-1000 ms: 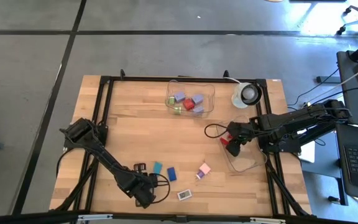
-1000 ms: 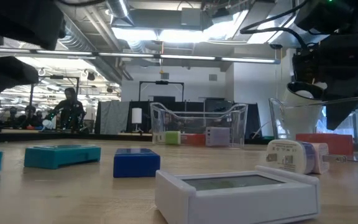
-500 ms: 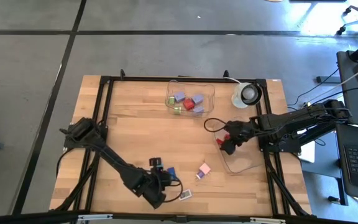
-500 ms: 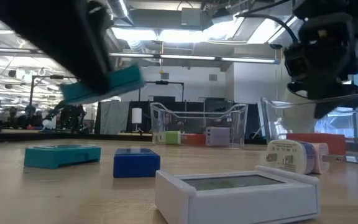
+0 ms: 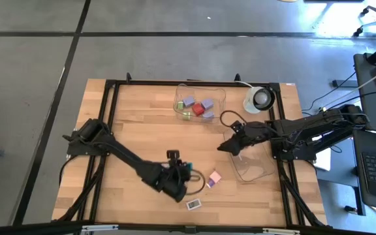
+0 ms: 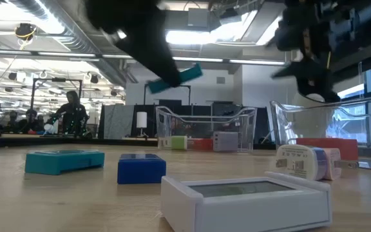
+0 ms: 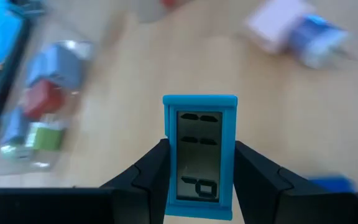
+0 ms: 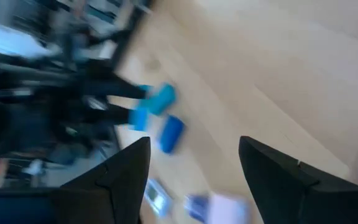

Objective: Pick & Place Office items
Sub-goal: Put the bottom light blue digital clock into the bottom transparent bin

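Left pincer point(image 5: 187, 175): clamped on the teal item point(image 7: 200, 146), a flat block with a small screen, held by its long sides between the fingers point(image 7: 148, 177); its long axis runs straight out ahead of the pincer.
Teal item, place: lifted off the counter point(image 5: 142, 140), above the near middle, close to the pink piece point(image 5: 215, 177) and the white piece point(image 5: 194, 203).
Far tub point(image 5: 201, 101): holds sorted pieces; it lies ahead of the left pincer toward the counter's back edge, well apart.
Side tub point(image 5: 253, 171): lies to the right, nearer than the far tub.
Right pincer point(image 5: 224, 146): fingers apart, empty, hanging beside the side tub.
Nearer arm: the left one already carries the item.
Key relation: judged, the carry must go over a tub rim before release; which tub is meant cannot be told.
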Robot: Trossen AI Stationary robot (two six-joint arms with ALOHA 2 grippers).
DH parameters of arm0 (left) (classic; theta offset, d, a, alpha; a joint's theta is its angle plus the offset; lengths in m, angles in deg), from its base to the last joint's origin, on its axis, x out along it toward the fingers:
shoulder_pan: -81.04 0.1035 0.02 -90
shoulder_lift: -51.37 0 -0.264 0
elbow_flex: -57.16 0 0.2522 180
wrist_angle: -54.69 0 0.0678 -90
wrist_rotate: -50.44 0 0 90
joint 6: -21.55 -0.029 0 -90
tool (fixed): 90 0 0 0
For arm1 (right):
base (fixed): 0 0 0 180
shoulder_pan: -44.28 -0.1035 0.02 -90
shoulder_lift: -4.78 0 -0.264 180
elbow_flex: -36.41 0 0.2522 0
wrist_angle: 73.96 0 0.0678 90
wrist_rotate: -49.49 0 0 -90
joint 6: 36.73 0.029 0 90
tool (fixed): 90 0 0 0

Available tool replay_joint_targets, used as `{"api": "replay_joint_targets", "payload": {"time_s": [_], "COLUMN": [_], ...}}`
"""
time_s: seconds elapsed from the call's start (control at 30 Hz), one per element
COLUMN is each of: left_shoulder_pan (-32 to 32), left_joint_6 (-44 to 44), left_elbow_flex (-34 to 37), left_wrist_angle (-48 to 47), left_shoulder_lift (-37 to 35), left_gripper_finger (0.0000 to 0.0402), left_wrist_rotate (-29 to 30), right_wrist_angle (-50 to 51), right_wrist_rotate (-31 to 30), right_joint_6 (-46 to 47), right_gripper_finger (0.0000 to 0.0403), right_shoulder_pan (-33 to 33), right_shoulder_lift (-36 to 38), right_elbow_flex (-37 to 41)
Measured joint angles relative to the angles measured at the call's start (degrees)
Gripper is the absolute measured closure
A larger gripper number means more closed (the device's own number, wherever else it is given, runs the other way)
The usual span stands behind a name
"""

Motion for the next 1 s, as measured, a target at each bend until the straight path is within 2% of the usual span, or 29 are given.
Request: {"api": "replay_joint_targets", "payload": {"time_s": [0.17,0.33,0.63,0.77,0.9,1.0], "left_shoulder_pan": [4.93,9.58,13.25,14.3,15.21,15.77], "left_joint_6": [3.02,6.51,1.86,1.41,-0.39,-0.71], "left_elbow_flex": [-0.04,-0.04,-0.06,-0.09,-0.09,-0.09], "left_wrist_angle": [0.93,4.65,17.11,22.65,25.85,25.96], "left_shoulder_lift": [-1.63,-4.49,-9.94,-11.06,-11.15,-11.15], "left_gripper_finger": [0.0263,0.0263,0.0263,0.0263,0.0259,0.026], "left_wrist_rotate": [-0.13,-2.54,-1.37,1.98,2.91,3.07], "right_wrist_angle": [-8.78,-11.47,-12.55,-17.06,-25.42,-27.34], "right_wrist_rotate": [-1.08,-1.15,-1.15,-1.14,-1.15,-1.16], "right_joint_6": [-1.57,-4.49,-5.47,-9.87,-15.8,-20.78], "right_gripper_finger": [0.0154,0.0154,0.0154,0.0154,0.0154,0.0154], "right_shoulder_pan": [0.0,0.01,0.95,1.36,1.37,1.37], "right_shoulder_lift": [-0.02,0.0,-0.01,-0.02,-0.02,-0.01], "right_elbow_flex": [0.0,-0.02,-0.02,-0.02,-0.05,-1.56]}}
